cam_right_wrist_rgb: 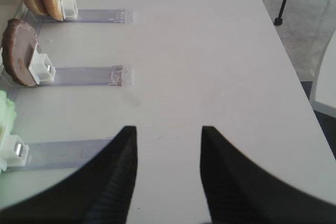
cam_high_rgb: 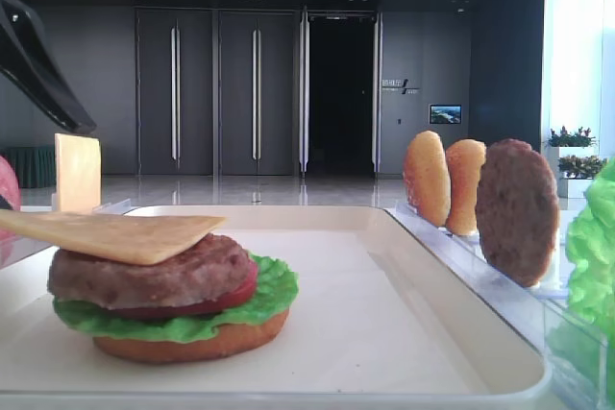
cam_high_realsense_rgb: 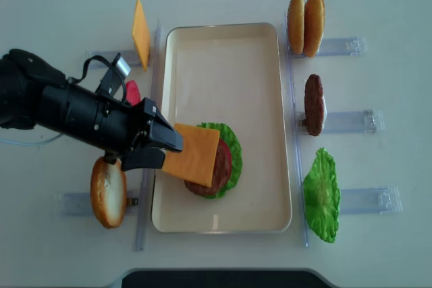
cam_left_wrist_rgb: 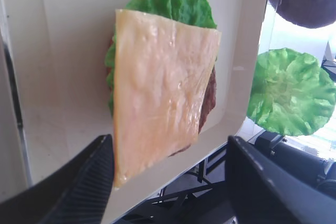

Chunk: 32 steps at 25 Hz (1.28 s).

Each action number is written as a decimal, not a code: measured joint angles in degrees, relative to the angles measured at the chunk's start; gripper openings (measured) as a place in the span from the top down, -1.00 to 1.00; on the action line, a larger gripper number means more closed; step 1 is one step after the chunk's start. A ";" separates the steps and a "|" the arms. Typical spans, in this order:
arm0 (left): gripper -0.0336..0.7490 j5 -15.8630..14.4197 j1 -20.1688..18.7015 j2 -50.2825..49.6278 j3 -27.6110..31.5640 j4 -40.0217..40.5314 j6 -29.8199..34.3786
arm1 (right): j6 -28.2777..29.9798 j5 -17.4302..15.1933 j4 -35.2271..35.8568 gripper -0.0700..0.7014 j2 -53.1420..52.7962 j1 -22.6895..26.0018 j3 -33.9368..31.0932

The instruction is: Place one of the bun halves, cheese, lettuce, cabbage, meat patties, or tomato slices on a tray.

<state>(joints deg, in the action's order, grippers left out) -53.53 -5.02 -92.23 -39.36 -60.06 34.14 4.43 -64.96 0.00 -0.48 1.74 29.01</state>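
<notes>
The cheese (cam_high_realsense_rgb: 196,154) hides most of the patty (cam_high_realsense_rgb: 223,166) beneath.

Tray (cam_high_realsense_rgb: 266,99): cream-white. Cheese (cam_high_realsense_rgb: 196,153): pale yellow-orange, plain. Lettuce (cam_left_wrist_rgb: 176,3): bright green, ruffled. Patty (cam_high_rgb: 159,271): brown, grainy. Tomato (cam_high_rgb: 207,306): red. Bun (cam_high_rgb: 197,343): golden-orange. Left gripper (cam_high_realsense_rgb: 162,150): black, ribbed pads. Racked buns (cam_high_realsense_rgb: 305,23): golden-orange. Racked patty (cam_high_realsense_rgb: 313,104): dark brown. Table (cam_high_realsense_rgb: 378,5): off-white.
</notes>
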 joint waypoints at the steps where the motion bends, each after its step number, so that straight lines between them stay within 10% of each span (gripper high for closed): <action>1: -0.37 0.00 0.00 0.00 -0.03 0.08 -0.13 | 0.00 0.00 0.00 0.09 0.00 0.00 0.00; 32: -0.32 -3.91 0.00 -0.06 -7.73 7.24 -6.44 | 0.00 0.00 0.00 0.09 0.00 0.00 0.00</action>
<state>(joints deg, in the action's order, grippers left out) -57.44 -5.02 -92.29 -47.08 -52.81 27.70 4.43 -64.96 0.00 -0.48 1.74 29.01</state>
